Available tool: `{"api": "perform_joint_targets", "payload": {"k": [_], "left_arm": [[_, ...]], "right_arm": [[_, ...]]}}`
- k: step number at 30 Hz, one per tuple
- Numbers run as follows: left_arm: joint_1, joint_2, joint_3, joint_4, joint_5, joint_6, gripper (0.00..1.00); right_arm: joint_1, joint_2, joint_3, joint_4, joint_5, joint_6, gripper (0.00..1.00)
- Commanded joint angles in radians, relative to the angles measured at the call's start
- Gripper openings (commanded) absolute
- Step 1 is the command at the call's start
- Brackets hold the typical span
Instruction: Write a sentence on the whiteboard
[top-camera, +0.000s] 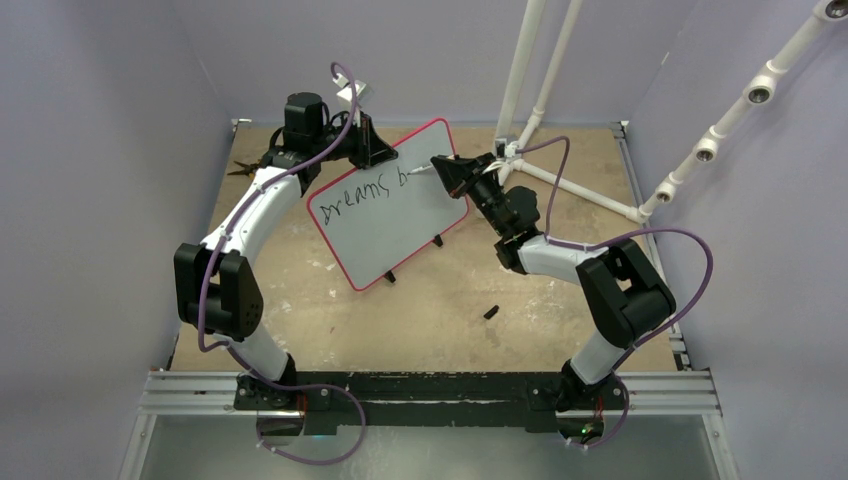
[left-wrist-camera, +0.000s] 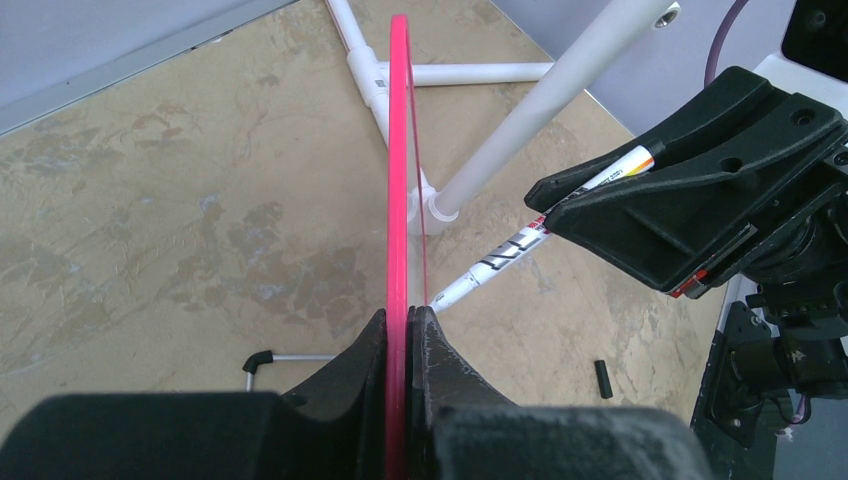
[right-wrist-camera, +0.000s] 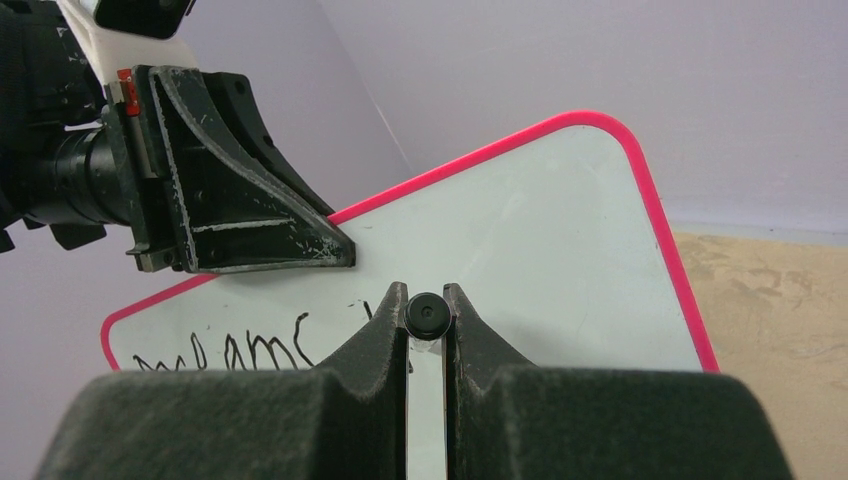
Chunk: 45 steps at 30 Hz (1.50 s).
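The whiteboard (top-camera: 385, 215), white with a pink rim, is tilted up off the table. My left gripper (top-camera: 372, 150) is shut on its top edge; in the left wrist view the rim (left-wrist-camera: 398, 150) runs edge-on between that gripper's (left-wrist-camera: 405, 318) closed jaws. My right gripper (top-camera: 447, 170) is shut on a white marker (left-wrist-camera: 520, 245), whose tip touches the board's face. The sentence (top-camera: 362, 190) reads "Dreams b" in black. The right wrist view shows the marker's black end (right-wrist-camera: 427, 316) between my right gripper's (right-wrist-camera: 427, 298) jaws, with the writing (right-wrist-camera: 230, 352) low on the board (right-wrist-camera: 540, 230).
A white pipe frame (top-camera: 565, 185) stands at the back right, close behind the right arm. A small black marker cap (top-camera: 492, 312) lies on the tan table in front of the board. The board's wire legs with black feet (top-camera: 438, 240) hang below it.
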Motion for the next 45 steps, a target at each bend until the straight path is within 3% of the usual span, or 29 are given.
{"api": "perform_joint_targets", "payload": {"k": [1,16,28,45], "left_arm": [[-0.013,0.011,-0.033,-0.019,0.036,0.018,0.00],[-0.013,0.009,-0.034,-0.018,0.038,0.018,0.00],[-0.013,0.007,-0.034,-0.016,0.040,0.015,0.00],[-0.012,0.009,-0.035,-0.012,0.041,0.013,0.00]], "right_arm": [[-0.001,-0.021,0.026,0.015,0.069,-0.023,0.00],[0.000,-0.007,0.039,0.088,0.024,-0.008,0.00],[0.000,0.029,0.069,0.051,-0.033,-0.011,0.00],[-0.001,0.016,-0.028,0.048,-0.027,-0.017,0.00]]}}
